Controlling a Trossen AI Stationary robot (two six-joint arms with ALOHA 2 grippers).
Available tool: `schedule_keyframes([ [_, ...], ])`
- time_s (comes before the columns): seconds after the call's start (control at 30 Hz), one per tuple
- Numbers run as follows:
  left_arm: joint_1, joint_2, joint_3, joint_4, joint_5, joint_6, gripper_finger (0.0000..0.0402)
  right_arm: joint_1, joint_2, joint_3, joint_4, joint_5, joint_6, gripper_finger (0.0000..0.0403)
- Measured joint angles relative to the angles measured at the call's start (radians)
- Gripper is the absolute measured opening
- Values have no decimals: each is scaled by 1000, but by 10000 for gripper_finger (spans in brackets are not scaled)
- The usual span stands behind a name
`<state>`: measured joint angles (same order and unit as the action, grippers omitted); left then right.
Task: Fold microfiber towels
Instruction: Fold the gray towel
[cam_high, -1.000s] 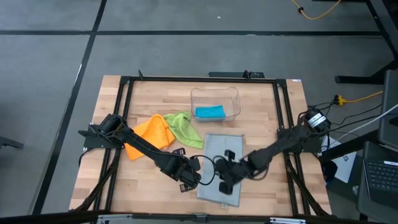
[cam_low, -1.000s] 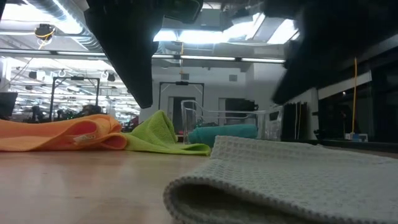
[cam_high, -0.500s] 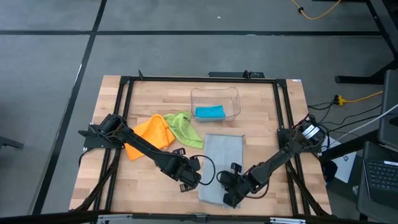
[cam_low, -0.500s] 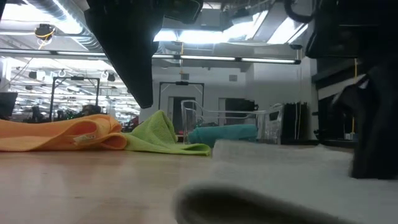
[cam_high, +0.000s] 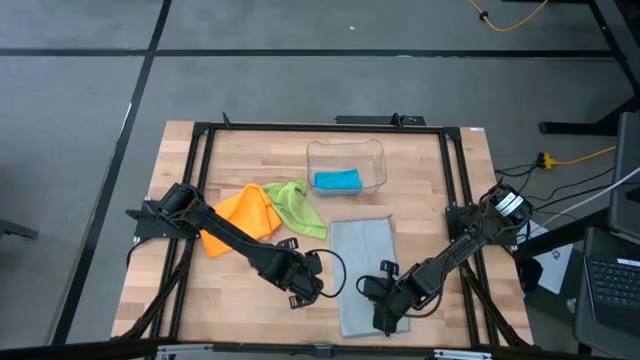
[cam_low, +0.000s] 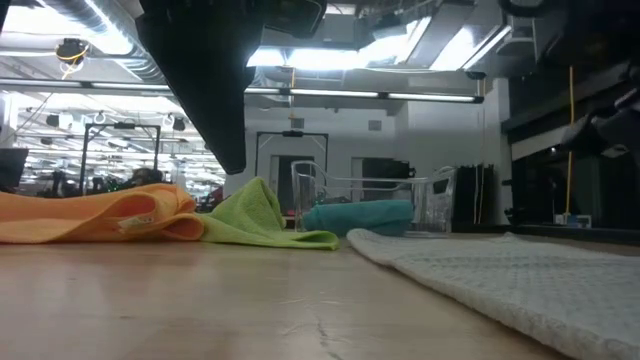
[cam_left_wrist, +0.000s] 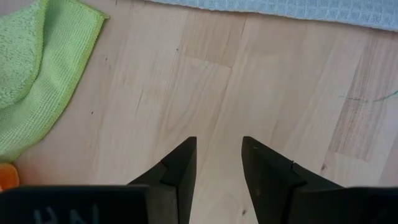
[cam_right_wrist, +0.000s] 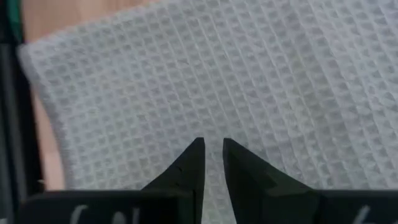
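Two dark robot arms work over a wooden table (cam_high: 420, 170) where four microfiber towels sit in various states. The pale grey-blue towel (cam_high: 362, 275) lies flat toward the near edge of the table, a long rectangle running front to back. The right gripper (cam_high: 385, 322) sits at that towel's near right corner; its wrist view shows the two fingers (cam_right_wrist: 188, 171) a narrow slit apart over the waffle weave, with no cloth pinched between them that can be seen. The left gripper (cam_high: 305, 290) rests just beside the towel's left edge, its fingers (cam_left_wrist: 180, 171) parted over bare wood and holding nothing, the towel's border running across the far side of that view.

Farther back on the left, the orange towel (cam_high: 238, 215) lies rumpled, with the lime green towel (cam_high: 297, 206) crumpled against its right side (the two touch along one edge). From table height the same pair shows as low heaps, orange (cam_low: 90, 217) beside green (cam_low: 255, 215). The teal blue towel (cam_high: 336, 180) lies folded inside a clear plastic bin (cam_high: 346, 150) at the back centre of the table, well apart from both grippers.
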<state>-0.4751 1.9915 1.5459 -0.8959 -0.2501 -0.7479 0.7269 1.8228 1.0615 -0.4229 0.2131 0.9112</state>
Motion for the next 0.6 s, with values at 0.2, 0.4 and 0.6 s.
schedule_keyframes([
  [0.2, -2, 0, 0, 71, 5, 31, 120, 4, -46, 8, 18, -79, -124, 61],
  [0.4, -18, 0, 0, 409, 3, 323, 120, 36, -133, 81, -106, -154, -128, 61],
  [0.6, -28, 0, 0, 722, -64, 426, 120, 175, -201, 180, -334, 47, -129, 58],
])
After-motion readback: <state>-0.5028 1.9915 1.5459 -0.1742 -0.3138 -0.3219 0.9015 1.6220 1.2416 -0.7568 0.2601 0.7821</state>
